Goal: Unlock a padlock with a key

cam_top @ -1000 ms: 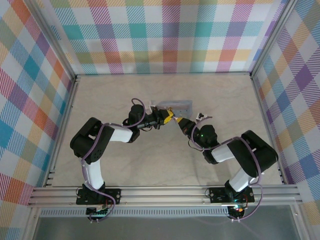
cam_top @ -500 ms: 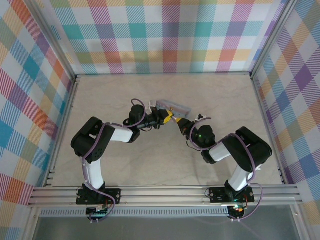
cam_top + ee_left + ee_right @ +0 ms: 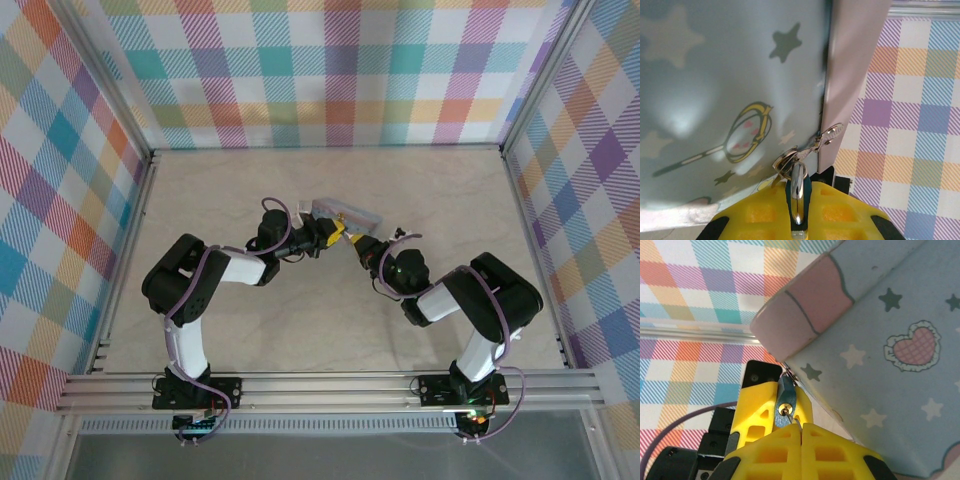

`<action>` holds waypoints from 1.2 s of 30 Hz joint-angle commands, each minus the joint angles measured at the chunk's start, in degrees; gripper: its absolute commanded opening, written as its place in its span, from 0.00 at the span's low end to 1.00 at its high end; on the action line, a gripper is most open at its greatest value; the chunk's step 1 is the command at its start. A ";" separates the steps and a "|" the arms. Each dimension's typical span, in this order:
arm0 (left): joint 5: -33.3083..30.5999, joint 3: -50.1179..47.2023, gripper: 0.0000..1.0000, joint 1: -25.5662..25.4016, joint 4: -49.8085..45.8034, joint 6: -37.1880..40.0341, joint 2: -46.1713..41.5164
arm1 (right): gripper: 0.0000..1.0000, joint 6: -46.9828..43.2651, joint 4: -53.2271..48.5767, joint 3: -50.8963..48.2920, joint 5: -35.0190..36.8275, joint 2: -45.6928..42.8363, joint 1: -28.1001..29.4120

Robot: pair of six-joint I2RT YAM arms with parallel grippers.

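Note:
The padlock [image 3: 785, 399] is a small bluish body with a brass keyhole, hanging by its chrome shackle [image 3: 798, 185] from the hasp [image 3: 826, 137] of the pale blue star-printed tin [image 3: 725, 90]. My left gripper [image 3: 799, 196] is shut on the padlock body, its yellow fingers [image 3: 758, 409] pressing either side. My right gripper [image 3: 801, 429] is shut on the key [image 3: 792, 417], a thin metal sliver whose tip sits in the keyhole. In the top view both grippers, left [image 3: 337, 231] and right [image 3: 354, 242], meet tip to tip just in front of the tin [image 3: 352, 211].
The tin has a pink rounded lid edge [image 3: 800, 315] and stands tilted at the middle of the beige table [image 3: 220, 190]. Plaid walls [image 3: 330, 70] enclose the table at the back and both sides. An aluminium rail [image 3: 330, 385] runs along the near edge.
The tin has tipped slightly and the right gripper has turned a little. Both grips are unchanged.

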 commanded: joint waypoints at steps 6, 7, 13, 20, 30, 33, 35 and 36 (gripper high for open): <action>5.72 -0.28 0.00 -2.04 3.47 0.03 -0.66 | 0.00 -7.77 3.62 4.11 -5.33 3.80 1.19; 5.64 -0.38 0.00 -2.09 3.47 0.13 -0.61 | 0.00 -7.64 3.65 4.21 -5.31 3.42 1.29; 5.59 -0.40 0.00 -2.04 3.24 0.55 -0.34 | 0.00 -8.96 3.23 3.10 -4.07 -0.15 1.30; 5.99 -0.48 0.00 -2.04 1.99 2.00 -0.39 | 0.00 -6.52 3.56 1.81 -4.73 -0.91 0.90; 6.23 -0.92 0.00 -1.95 2.68 2.05 -0.76 | 0.00 -2.34 3.56 1.23 -5.83 -0.15 -1.22; 6.36 -0.93 0.00 -1.79 2.77 1.93 -0.65 | 0.00 -2.63 3.56 0.38 -5.32 -1.01 -1.82; 6.36 -1.01 0.00 -1.65 2.83 1.83 -0.61 | 0.00 -2.81 3.31 -0.54 -4.97 -1.58 -2.25; 6.35 -1.16 0.00 -1.61 2.94 1.79 -0.61 | 0.00 -2.80 3.52 -0.93 -4.96 -1.69 -2.51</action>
